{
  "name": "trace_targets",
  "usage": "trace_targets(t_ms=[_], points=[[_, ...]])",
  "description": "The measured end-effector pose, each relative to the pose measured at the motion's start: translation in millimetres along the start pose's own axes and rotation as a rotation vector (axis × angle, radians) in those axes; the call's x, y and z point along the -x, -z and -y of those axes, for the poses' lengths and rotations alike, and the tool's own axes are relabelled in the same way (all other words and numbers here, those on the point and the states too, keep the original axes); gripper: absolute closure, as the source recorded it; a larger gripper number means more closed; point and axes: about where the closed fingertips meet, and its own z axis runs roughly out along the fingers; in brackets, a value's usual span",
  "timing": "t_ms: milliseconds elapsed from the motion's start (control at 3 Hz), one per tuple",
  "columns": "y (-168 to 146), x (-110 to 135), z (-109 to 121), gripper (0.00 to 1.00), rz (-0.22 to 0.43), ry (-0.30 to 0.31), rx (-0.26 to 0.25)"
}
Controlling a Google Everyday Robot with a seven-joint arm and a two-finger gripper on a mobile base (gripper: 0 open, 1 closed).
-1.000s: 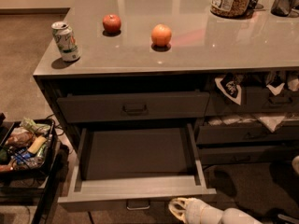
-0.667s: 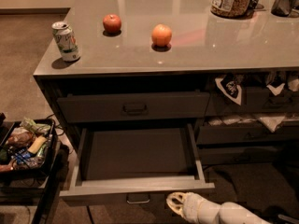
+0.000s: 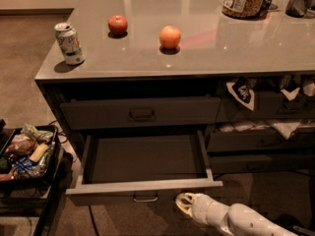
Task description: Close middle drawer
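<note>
Glossy countertop (image 3: 206,53), can (image 3: 69,44), apple (image 3: 117,24), orange (image 3: 170,37), carpet (image 3: 24,73), middle drawer (image 3: 147,159) open, pincer (image 3: 183,204) near its front, state unclear

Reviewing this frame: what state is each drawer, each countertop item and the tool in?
Middle drawer: pulled far out, empty.
Top drawer: shut.
Soda can: upright on the counter.
Apple: resting on the counter.
Orange: resting on the counter.
Tool: low, close to the open drawer's front, right of its handle; contact unclear.
</note>
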Motion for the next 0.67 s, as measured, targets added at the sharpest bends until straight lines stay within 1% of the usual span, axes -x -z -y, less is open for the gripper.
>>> trace_targets(t_ms=[333, 667], points=[[-11.8, -4.1, 17.7, 1.00, 0.001, 0.004, -0.027], [-26.4, -0.6, 38.5, 1.00, 0.011, 0.016, -0.057]])
